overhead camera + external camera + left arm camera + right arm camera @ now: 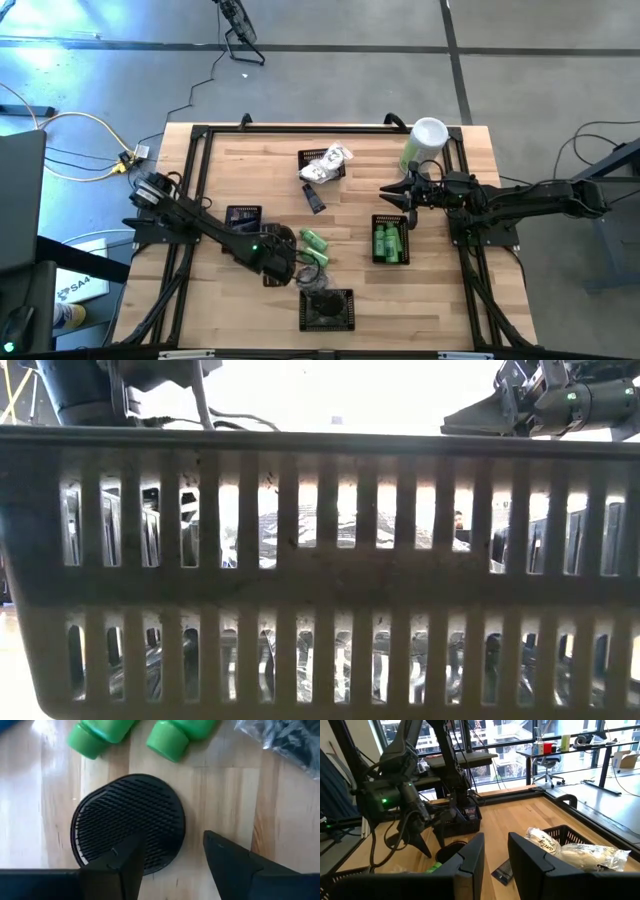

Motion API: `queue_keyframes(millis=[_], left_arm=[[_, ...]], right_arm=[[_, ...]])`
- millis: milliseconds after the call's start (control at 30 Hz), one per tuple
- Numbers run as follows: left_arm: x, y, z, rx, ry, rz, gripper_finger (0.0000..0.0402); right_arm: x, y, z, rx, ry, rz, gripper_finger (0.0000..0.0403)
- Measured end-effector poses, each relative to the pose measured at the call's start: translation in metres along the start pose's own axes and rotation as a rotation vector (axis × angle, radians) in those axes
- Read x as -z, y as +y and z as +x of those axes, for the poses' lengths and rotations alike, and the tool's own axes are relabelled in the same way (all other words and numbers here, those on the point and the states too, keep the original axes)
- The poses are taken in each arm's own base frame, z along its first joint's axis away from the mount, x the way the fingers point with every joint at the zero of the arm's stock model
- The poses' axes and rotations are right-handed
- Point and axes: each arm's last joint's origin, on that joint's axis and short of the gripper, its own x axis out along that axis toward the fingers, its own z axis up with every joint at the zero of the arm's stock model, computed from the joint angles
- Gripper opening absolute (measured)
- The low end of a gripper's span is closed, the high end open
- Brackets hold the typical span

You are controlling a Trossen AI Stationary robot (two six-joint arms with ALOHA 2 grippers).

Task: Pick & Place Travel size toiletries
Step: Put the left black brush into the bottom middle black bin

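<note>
**Straddling the round black brush**

Left gripper (172, 857) low near the counter's middle, jaws open and empty, one finger over the round bristled disc (128, 822), the other on bare wood. Best shifted to centre the disc before closing, clear of the green bottles (140, 735) just beside. Right gripper (400, 195) above the basket of green bottles (390, 241), jaws slightly parted, empty.

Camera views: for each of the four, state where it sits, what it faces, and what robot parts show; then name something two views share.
High view: overhead, straight down on the table; both arms show, left gripper low, right gripper above the basket of green bottles.
Low view: table height, pressed against a slatted basket wall; arm parts above.
Left wrist view: looks down past its open fingers at a round black brush.
Right wrist view: looks across the table past its fingers.
Shared: the right wrist view also shows the left gripper.
</note>
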Motion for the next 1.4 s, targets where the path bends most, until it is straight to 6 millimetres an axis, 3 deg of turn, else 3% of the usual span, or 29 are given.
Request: queue_keyframes(millis=[633, 1100, 1400], left_arm=[[0.0, 0.001, 0.005, -0.092, -0.029, -0.056, 0.0187], [0.002, -0.003, 0.012, -0.057, -0.009, -0.055, 0.0045], [0.002, -0.003, 0.012, -0.051, -0.004, -0.056, 0.0003]], right_arm=[[0.0, 0.0, 0.0, 0.0, -0.001, 0.0, 0.0079], [0.0, 0.0, 0.0, -0.001, -0.001, 0.0, 0.0079], [0.0, 0.0, 0.0, -0.001, -0.001, 0.0, 0.0079]])
